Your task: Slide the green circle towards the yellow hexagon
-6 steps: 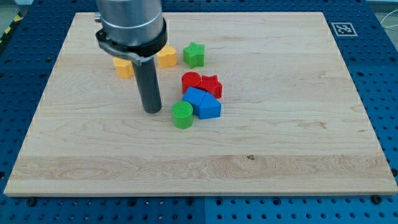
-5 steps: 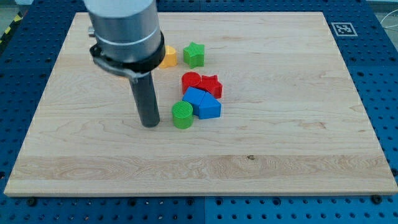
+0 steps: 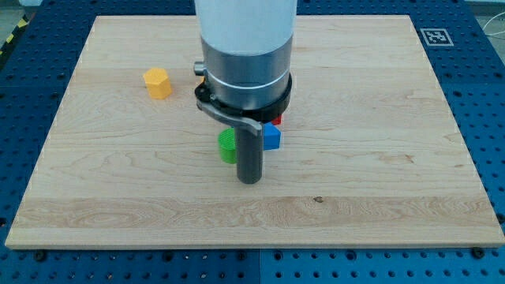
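Observation:
The green circle (image 3: 227, 147) lies near the board's middle, partly hidden behind my rod. My tip (image 3: 250, 181) rests on the board just below and to the right of it, close to it; contact cannot be told. The yellow hexagon (image 3: 158, 82) sits at the upper left, well apart from the green circle. A blue block (image 3: 271, 137) shows at the rod's right side, with a sliver of a red block (image 3: 278, 121) above it.
The arm's wide body (image 3: 245, 55) hides the board's upper middle. The wooden board (image 3: 379, 158) sits on a blue perforated table. A black-and-white marker (image 3: 435, 35) is at the board's top right corner.
My tip has moved right and down, from the green circle's left to its lower right. The arm body now covers the other yellow block, the green star and most red and blue blocks.

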Controlling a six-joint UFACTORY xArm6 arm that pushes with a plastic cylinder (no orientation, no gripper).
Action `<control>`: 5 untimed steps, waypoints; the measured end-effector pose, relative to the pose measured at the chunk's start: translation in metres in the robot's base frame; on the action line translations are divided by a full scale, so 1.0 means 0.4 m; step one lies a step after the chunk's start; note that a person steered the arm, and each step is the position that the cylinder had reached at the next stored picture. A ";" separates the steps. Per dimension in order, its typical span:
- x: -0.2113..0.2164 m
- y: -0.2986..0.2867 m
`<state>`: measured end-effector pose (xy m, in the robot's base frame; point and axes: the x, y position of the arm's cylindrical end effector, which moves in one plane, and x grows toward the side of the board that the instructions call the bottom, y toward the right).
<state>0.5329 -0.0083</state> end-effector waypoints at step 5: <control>-0.243 -0.204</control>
